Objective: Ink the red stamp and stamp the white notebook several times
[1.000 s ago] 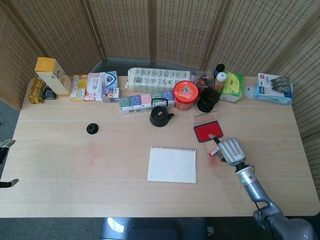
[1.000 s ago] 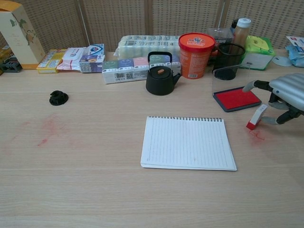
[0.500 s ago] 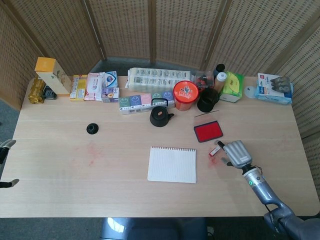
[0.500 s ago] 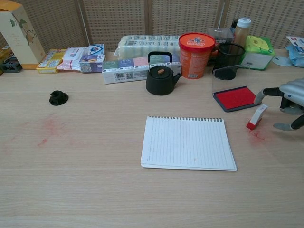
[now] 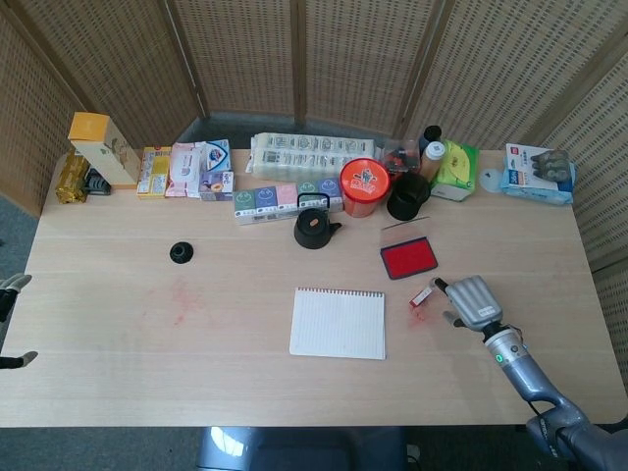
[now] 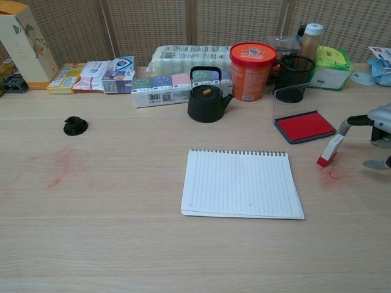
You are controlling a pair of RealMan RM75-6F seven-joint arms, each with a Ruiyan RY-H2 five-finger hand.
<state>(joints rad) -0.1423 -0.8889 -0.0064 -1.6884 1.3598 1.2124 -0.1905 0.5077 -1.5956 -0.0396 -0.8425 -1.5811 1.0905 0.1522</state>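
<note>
From the head view, the right hand (image 5: 472, 300) is down at the table (image 5: 118, 343) just right of the red stamp (image 5: 422, 294), fingers spread and gripping nothing. The stamp is lying between the ink pad (image 5: 409, 257) and the hand (a red smear is showing beneath it), and the white notebook (image 5: 339, 323) is sitting to its left. The left hand (image 5: 10, 290) is barely peeking in at the edge; it is wide open.

From the chest view, the stamp (image 6: 330, 150) is leaning tilted, one fingertip (image 6: 344, 126) sitting just beside its top end. The notebook (image 6: 241, 184) is lying flat mid-table.
</note>
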